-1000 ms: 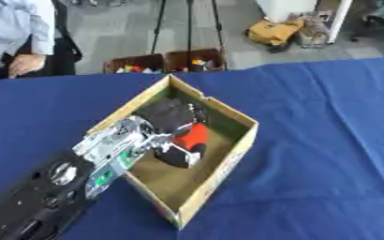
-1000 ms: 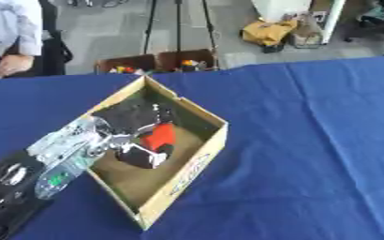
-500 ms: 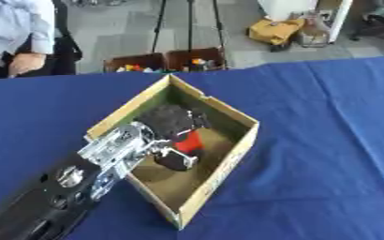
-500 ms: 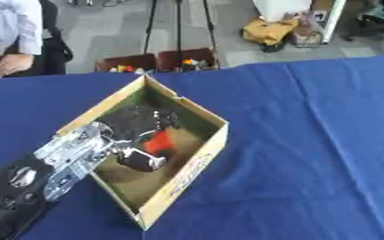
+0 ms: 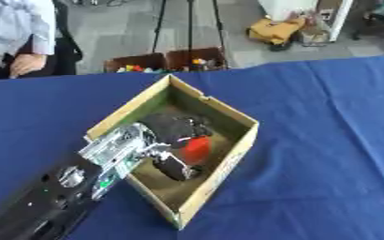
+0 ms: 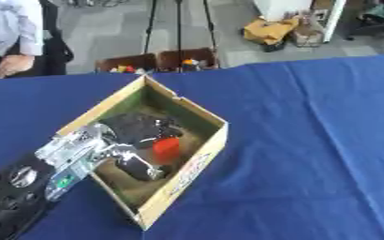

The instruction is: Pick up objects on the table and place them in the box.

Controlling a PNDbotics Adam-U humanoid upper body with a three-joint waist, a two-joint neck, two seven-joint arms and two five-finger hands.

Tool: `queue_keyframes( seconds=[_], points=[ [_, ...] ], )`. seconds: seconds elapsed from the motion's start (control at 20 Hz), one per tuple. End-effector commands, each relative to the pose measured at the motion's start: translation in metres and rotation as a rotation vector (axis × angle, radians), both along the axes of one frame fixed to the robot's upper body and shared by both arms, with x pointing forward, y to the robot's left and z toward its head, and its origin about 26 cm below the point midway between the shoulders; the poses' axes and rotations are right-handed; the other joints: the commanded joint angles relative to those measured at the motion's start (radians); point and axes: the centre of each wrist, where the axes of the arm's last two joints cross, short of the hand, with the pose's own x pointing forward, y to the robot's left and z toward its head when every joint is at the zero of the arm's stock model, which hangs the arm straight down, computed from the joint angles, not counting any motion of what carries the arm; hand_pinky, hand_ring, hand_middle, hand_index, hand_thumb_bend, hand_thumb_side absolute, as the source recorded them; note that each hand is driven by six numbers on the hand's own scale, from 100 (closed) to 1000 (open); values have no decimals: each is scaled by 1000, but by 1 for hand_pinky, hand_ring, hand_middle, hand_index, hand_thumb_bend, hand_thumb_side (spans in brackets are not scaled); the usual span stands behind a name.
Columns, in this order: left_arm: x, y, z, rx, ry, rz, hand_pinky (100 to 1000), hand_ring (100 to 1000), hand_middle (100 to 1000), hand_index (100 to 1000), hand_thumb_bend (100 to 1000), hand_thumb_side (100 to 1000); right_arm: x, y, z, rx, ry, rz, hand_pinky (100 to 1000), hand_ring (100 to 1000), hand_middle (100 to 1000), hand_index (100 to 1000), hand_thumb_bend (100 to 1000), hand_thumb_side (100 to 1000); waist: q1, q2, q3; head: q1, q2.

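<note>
left hand [image 5: 175, 140] inside box [image 5: 228, 117] | fingers beside red object [image 5: 197, 148] | slightly withdrawn toward box's near-left wall versus before

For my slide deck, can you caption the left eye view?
The left hand reaches into the cardboard box on the blue table, beside a red object.
</note>
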Motion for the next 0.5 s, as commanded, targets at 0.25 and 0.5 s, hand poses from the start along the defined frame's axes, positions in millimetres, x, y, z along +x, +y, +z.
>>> queue_keyframes(
  seconds=[0.25, 0.5],
  points=[
    [-39, 11, 75, -257, -265, -81, 691, 876, 956, 968, 308, 985, -4, -2, 9, -16, -29, -7, 789, 732, 702, 788, 100, 688, 8, -14, 11, -17, -3],
    [-68, 36, 113, -543, -459, -97, 635, 826, 918, 952, 305, 947, -5, -4, 8, -13, -30, -18, 789, 732, 702, 788, 100, 688, 6, -17, 26, -37, 0]
  ],
)
